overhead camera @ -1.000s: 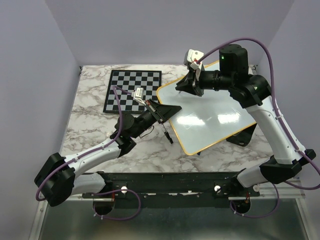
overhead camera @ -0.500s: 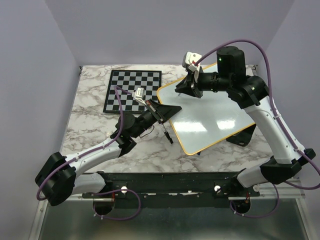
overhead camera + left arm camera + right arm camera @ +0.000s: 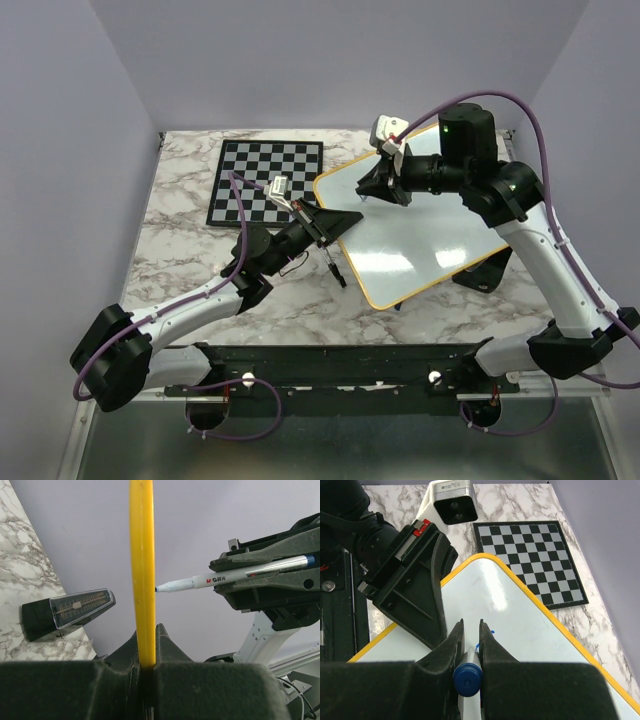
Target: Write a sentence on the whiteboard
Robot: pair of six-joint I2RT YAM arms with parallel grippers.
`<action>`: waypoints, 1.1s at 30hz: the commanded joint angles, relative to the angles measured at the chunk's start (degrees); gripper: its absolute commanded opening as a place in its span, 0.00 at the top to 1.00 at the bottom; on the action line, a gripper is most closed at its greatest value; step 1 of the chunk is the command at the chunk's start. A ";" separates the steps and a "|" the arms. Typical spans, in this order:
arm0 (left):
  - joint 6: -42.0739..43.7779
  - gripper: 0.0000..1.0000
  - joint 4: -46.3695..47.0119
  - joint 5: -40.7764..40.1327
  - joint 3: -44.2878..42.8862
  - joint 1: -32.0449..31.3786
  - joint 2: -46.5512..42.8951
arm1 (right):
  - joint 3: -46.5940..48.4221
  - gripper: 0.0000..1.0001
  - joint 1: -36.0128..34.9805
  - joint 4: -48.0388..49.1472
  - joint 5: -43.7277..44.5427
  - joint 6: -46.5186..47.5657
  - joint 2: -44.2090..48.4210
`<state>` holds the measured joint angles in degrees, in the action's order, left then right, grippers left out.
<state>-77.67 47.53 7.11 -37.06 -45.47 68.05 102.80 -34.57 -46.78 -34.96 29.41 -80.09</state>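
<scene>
The whiteboard (image 3: 430,235), white with a yellow frame, is tilted up off the table. My left gripper (image 3: 345,218) is shut on its left edge; the left wrist view shows the yellow frame (image 3: 142,555) clamped between the jaws of the left gripper (image 3: 147,630). My right gripper (image 3: 380,185) is shut on a white marker (image 3: 235,576) with a blue end (image 3: 467,679). The marker tip meets the board near its upper left corner. In the right wrist view, small blue marks (image 3: 491,630) beside the right gripper (image 3: 471,622) are all that shows of the sentence.
A black-and-white chessboard (image 3: 266,180) lies at the back left, close to the whiteboard's corner. A small black item (image 3: 335,272) lies on the marble table (image 3: 180,250) under my left gripper. A dark stand (image 3: 485,272) sits under the board's right side.
My right arm has shifted slightly to the right and nearer with the marker. The left gripper and the whiteboard have stayed in place.
</scene>
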 commanded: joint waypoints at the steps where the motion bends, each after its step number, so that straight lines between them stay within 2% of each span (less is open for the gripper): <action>1: -3.81 1.00 14.79 -1.49 -3.37 0.12 -1.78 | -1.55 1.00 -0.41 -3.40 2.43 0.47 1.17; 18: -4.42 1.00 15.14 -0.96 -3.28 0.03 -1.26 | 5.12 1.00 0.55 0.82 8.94 -1.81 -3.66; 33: -4.68 1.00 14.61 -1.84 -2.23 0.47 -1.96 | 3.63 1.00 0.64 -2.08 1.21 -2.25 -0.94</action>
<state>-78.91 47.77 7.07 -37.06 -45.41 68.49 107.33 -34.39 -46.68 -30.98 27.86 -83.22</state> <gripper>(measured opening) 0.104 0.160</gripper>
